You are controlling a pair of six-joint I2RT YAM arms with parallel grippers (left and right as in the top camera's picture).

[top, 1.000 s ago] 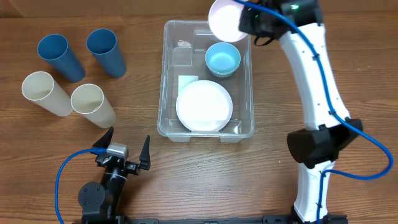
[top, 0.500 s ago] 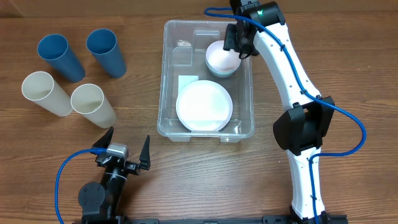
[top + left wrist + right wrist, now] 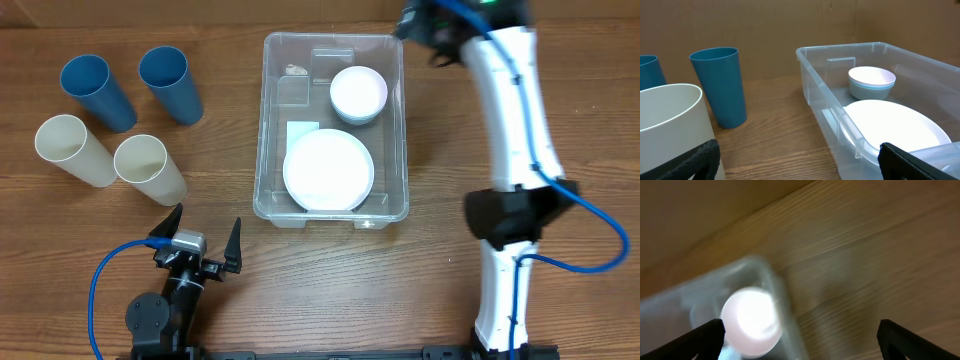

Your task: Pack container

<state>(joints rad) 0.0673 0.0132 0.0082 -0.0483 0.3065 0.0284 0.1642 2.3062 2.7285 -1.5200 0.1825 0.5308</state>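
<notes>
The container [image 3: 266, 120], a large clear bin, stands mid-table and holds a white plate [image 3: 328, 170] and a pale pink bowl [image 3: 358, 92] nested in a light blue bowl. My right gripper [image 3: 418, 22] hovers above the bin's far right corner, apart from the bowl. In the blurred right wrist view its jaws [image 3: 800, 337] are open and empty, with the pink bowl [image 3: 751, 316] below at the left. My left gripper [image 3: 205, 245] rests open near the front edge, left of the bin. The left wrist view shows the container [image 3: 812, 70] and the stacked bowls [image 3: 871, 80].
Two blue cups [image 3: 95, 90] [image 3: 170, 82] and two cream cups [image 3: 72, 150] [image 3: 148, 168] stand upright at the left. A blue cup [image 3: 720, 85] and a cream cup [image 3: 670, 125] stand close ahead of the left gripper [image 3: 800, 162].
My right gripper lowered the pink bowl into the blue bowl, opened and let it go, then drew back up and to the right. The left arm stayed still.
</notes>
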